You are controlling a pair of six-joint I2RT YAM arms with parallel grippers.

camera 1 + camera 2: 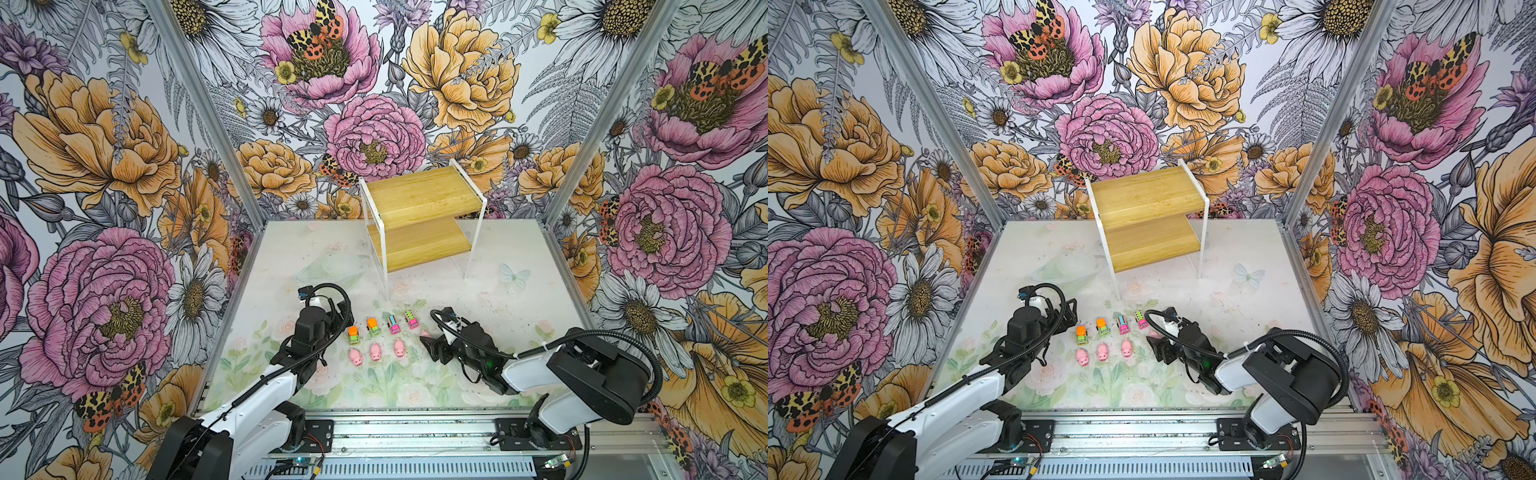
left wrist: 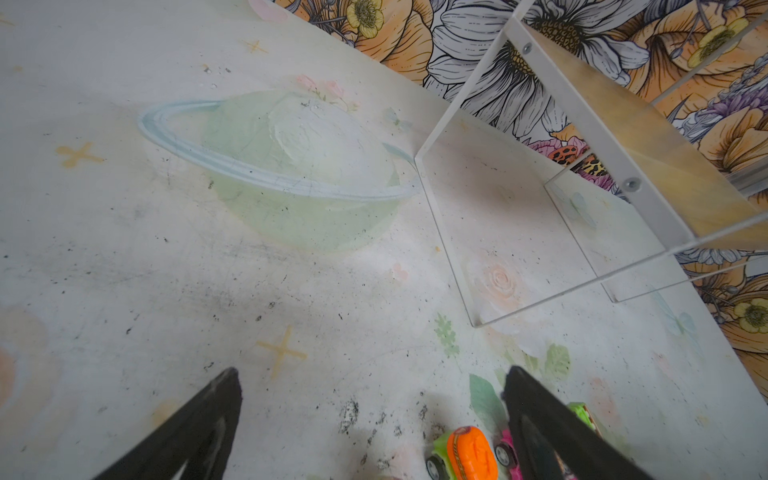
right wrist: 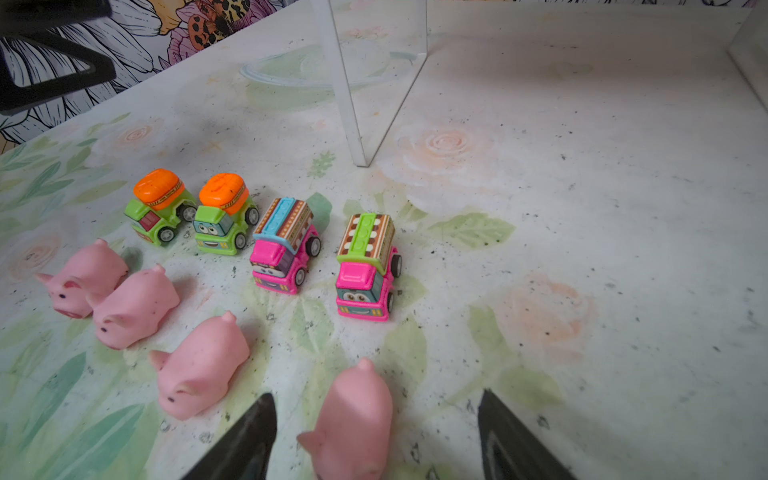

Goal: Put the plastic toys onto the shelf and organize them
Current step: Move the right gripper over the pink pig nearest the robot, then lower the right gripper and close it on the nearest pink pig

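Right wrist view: the right claw (image 3: 377, 392) is spread wide, gripping nothing, straddling the nearest pig (image 3: 353, 424). One finger (image 3: 249, 432) sits just beside the pig with a sliver of gap, the other well clear. Past it, three more pigs (image 3: 199, 365) in a slanting line, then four trucks (image 3: 284, 245) in a row, all on the table (image 3: 582, 208). Just behind the trucks stands a leg of the shelf (image 3: 353, 104). Left wrist view: the left claw (image 2: 373, 369) is wide open too, empty, over the table, one finger (image 2: 540, 419) in front of a pink truck (image 2: 506, 438). In both top views the toys lie between the claws. Open table runs up to the shelf (image 1: 419, 216), which stands by the back wall.
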